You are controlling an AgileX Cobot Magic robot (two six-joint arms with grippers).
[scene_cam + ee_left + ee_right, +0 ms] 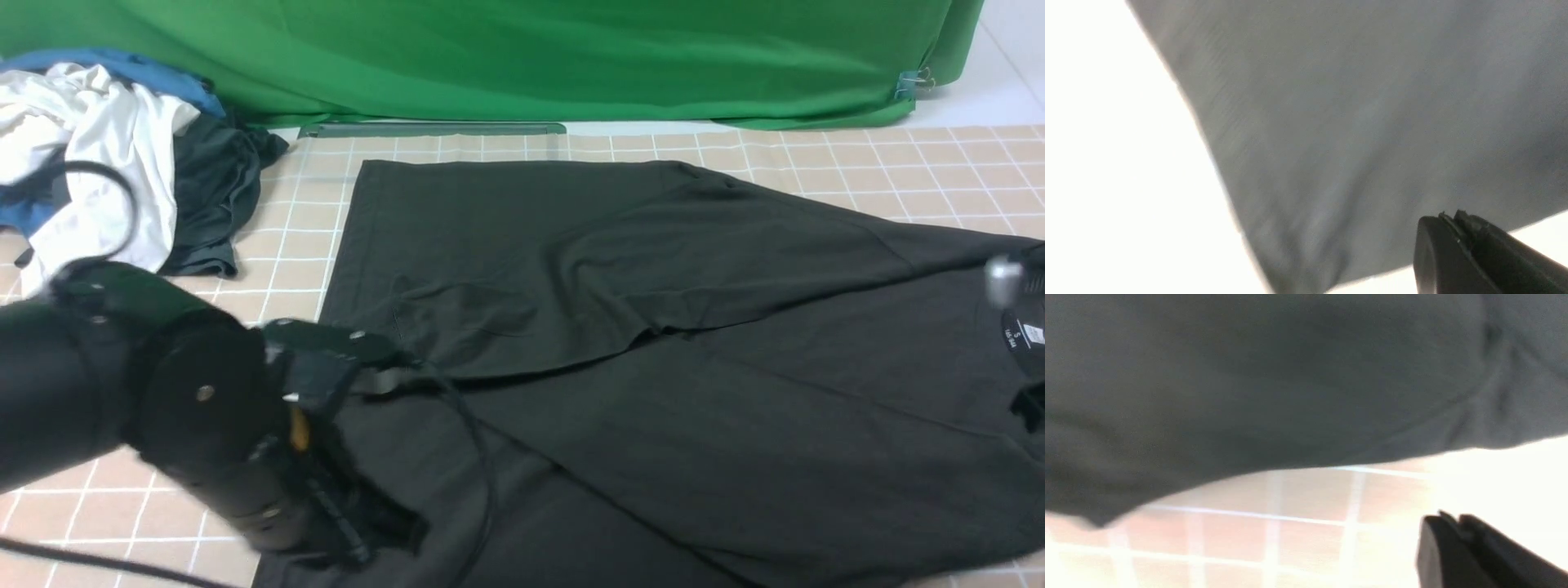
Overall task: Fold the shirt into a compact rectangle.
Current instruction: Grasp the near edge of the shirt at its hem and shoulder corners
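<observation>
Both left fingers (1453, 253) and right fingers (1453, 551) are closed, no cloth visibly pinched; the shirt (653, 327) looks limp and light, so you should pinch its hem corners.

- A green backdrop (522, 57) is hanging behind the bench, looking like a robot lab's recording set.
- Clips (913, 82) are pinching the backdrop's right corner.
- A checked table cover (898, 171) is lying below the backdrop.

Ahead of the left gripper (1449, 218), the shirt (653, 327) is seen as matt, finely knitted charcoal cloth; the gripper itself is finished in smooth black plastic.
</observation>
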